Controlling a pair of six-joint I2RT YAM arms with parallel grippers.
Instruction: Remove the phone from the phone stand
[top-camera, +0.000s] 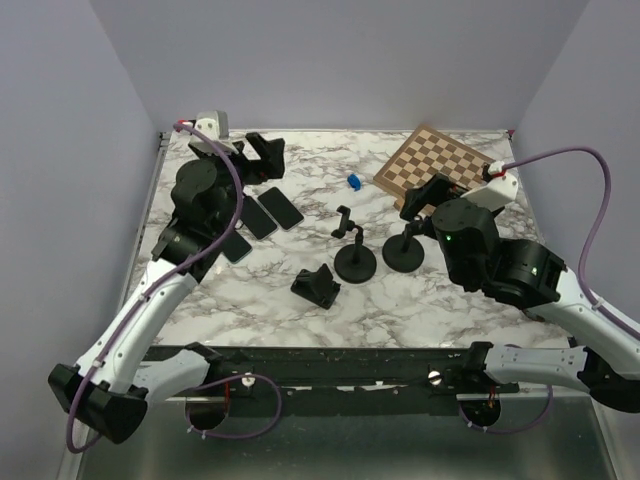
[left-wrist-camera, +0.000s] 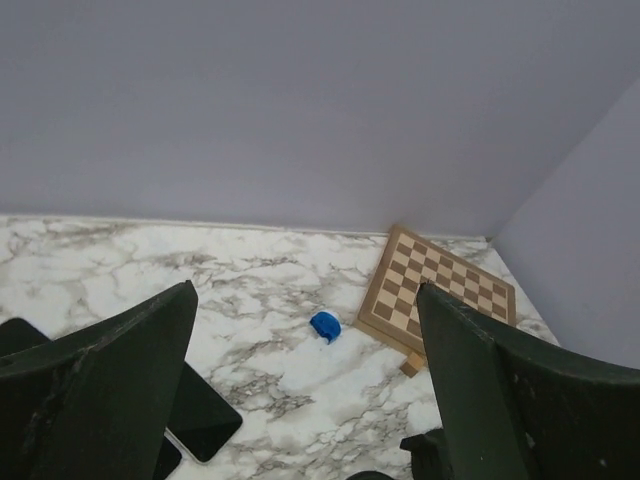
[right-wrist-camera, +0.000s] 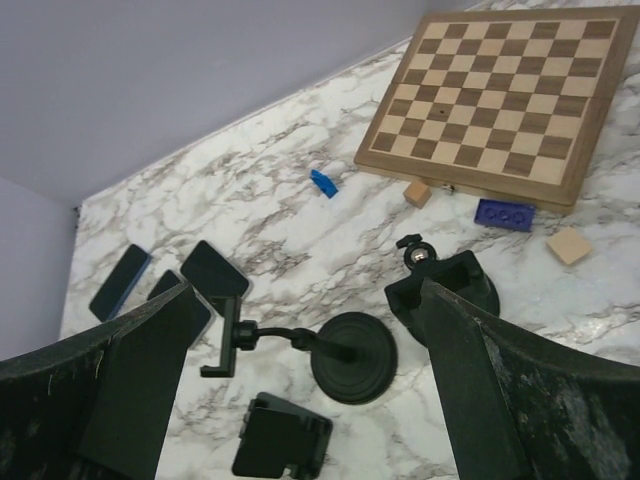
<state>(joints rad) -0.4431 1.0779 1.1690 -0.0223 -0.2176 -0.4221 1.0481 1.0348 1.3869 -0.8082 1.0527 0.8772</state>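
Three dark phones lie flat on the marble at the left: one (top-camera: 281, 208), a second (top-camera: 258, 216) and a third (top-camera: 237, 246). They also show in the right wrist view (right-wrist-camera: 214, 270). The gooseneck phone stand (top-camera: 354, 261) has a round base, and its clamp (right-wrist-camera: 229, 335) holds nothing. A second round-based stand (top-camera: 404, 248) and a small black wedge stand (top-camera: 317, 286) are also without a phone. My left gripper (top-camera: 263, 156) is open and empty above the back left, past the phones. My right gripper (top-camera: 426, 194) is open and empty above the second stand (right-wrist-camera: 442, 288).
A wooden chessboard (top-camera: 432, 162) lies at the back right, with a blue brick (right-wrist-camera: 505, 214) and two small wooden blocks (right-wrist-camera: 567, 245) beside it. A small blue cap (top-camera: 353, 181) lies mid-back. Purple walls close the back and sides.
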